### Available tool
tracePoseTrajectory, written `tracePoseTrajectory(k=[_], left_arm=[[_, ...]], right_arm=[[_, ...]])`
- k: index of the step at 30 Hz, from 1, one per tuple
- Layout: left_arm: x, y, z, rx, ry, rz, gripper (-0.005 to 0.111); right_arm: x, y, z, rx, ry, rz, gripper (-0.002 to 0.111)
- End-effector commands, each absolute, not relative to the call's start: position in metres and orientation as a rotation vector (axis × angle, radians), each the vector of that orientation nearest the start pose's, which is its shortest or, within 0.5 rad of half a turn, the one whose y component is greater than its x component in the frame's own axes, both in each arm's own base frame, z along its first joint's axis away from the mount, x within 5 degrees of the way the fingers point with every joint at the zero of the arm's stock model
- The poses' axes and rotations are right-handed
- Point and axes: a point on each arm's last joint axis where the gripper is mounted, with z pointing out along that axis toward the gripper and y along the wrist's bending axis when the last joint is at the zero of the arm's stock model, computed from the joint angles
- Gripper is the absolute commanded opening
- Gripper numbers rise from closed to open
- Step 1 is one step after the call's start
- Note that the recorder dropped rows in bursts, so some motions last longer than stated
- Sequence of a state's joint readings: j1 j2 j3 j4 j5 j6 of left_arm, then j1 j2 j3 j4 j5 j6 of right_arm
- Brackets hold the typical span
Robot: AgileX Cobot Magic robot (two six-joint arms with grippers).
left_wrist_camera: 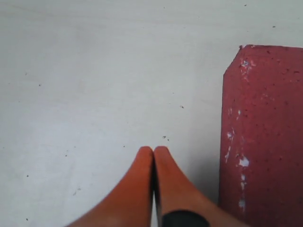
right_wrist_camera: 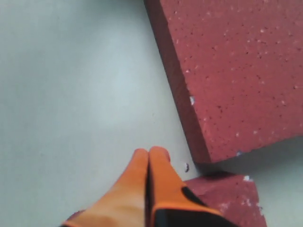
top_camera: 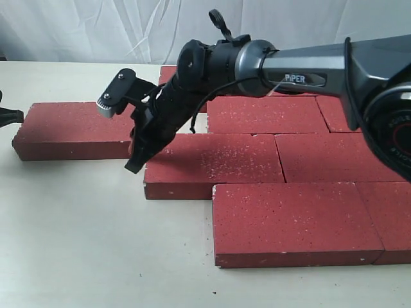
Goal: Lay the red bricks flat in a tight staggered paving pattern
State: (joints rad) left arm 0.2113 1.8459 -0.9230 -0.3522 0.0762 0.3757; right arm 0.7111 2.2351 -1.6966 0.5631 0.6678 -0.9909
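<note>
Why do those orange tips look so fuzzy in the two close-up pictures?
Left wrist view: the left claw probably sits too near the lens, so it blurs, while the brick beside it shows clearer white flecks. Right wrist view: right claw equally soft, the large brick sharper. Exterior view: soft, even light, faint shadows.

Exterior high; wrists close, downward; red bricks (top_camera: 276, 218) shared.

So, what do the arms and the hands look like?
The right arm is dark grey and black, rounded, with white "PIPER" lettering and a thin black cable. The left hand and right hand have tapered orange fingers with a black patch near the base.
</note>
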Motion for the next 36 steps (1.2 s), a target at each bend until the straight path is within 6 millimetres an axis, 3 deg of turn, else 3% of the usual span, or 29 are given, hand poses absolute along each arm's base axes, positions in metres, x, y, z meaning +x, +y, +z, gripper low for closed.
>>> tracePoseTrajectory(k=[1,6,13,26,36], left_arm=[[0.348,0.074,0.143,-0.254,2.453,0.064,0.000],[0.348,0.074,0.143,-0.272,2.449,0.057,0.000],[0.358,0.075,0.124,-0.291,2.491,0.039,0.000],[0.378,0.036,0.116,-0.131,2.470,0.026,0.000],[0.383,0.031,0.110,-0.113,2.482,0.019,0.000]], right_arm=[[0.355,0.352,0.166,-1.628,2.027,0.556,-0.001],[0.359,0.364,0.160,-1.656,2.054,0.493,-0.001],[0.362,0.373,0.152,-1.667,2.084,0.467,-0.001],[0.369,0.378,0.145,-1.630,2.063,0.448,-0.001],[0.379,0.376,0.146,-1.575,2.022,0.354,-0.001]])
